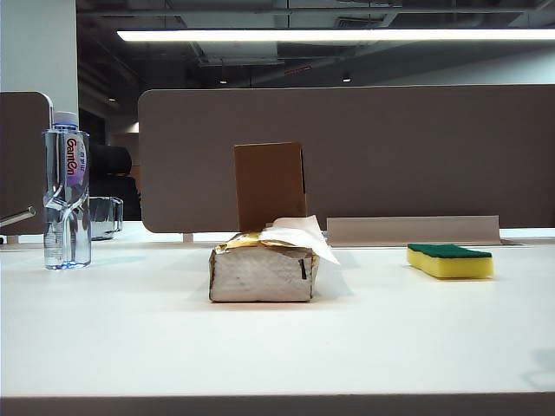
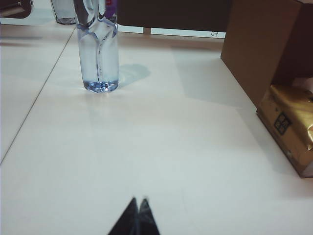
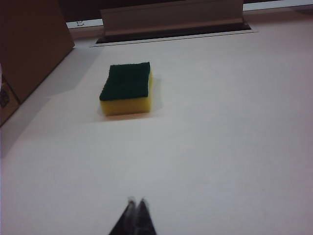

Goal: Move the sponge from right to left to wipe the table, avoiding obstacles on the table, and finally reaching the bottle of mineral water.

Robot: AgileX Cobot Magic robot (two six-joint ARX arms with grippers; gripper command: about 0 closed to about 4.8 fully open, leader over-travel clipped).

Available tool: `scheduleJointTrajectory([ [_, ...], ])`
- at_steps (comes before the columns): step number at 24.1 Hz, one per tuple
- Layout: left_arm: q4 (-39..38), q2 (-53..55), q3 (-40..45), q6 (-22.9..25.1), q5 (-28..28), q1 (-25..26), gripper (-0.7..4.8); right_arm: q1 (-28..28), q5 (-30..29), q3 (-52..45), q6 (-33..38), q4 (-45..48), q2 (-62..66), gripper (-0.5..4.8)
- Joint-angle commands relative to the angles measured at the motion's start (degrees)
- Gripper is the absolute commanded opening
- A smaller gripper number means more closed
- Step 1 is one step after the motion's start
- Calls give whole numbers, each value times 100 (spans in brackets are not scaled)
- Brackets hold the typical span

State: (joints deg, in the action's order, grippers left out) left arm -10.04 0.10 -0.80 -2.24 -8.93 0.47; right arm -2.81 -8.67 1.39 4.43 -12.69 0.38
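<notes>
Nothing is wiped yet. The sponge [image 1: 450,260] sits far right, untouched. Left end effector [image 2: 138,200] and right end effector [image 3: 136,200] are both pinched together, near the tabletop [image 1: 130,338] front edge, holding nothing.

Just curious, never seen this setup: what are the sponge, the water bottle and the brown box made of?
The sponge: likely soft yellow foam, matte, with a rough dark green scouring top. The water bottle: clear glossy plastic by its see-through ridged walls. The brown box: plain matte cardboard, it seems. Both the left gripper and the right gripper hang shut, apart from them.

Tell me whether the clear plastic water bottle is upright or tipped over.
Upright. The clear plastic water bottle stands on its base on the white table, pale cap on top; the left wrist view shows its base flat.
</notes>
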Motion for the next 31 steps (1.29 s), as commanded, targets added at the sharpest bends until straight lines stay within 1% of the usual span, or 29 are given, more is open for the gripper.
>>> scheduleJointTrajectory([
  [1,28,4,24,7,-11,-2,-5,2,0,-9,2,92,0,-6],
  [22,28,4,22,4,-11,-2,-5,2,-2,-7,4,87,0,-5],
  [25,28,4,20,4,-59,-2,-5,2,-28,7,7,83,0,4],
  [27,28,4,2,4,-361,-2,0,4,-48,63,52,83,0,47],
  [28,24,4,-39,2,-614,-2,38,4,-44,120,136,66,0,57],
  [29,26,4,-79,-2,-745,-2,62,4,-44,160,157,63,0,57],
  [31,7,4,-232,-26,-981,-2,68,4,-44,256,157,59,0,57],
])
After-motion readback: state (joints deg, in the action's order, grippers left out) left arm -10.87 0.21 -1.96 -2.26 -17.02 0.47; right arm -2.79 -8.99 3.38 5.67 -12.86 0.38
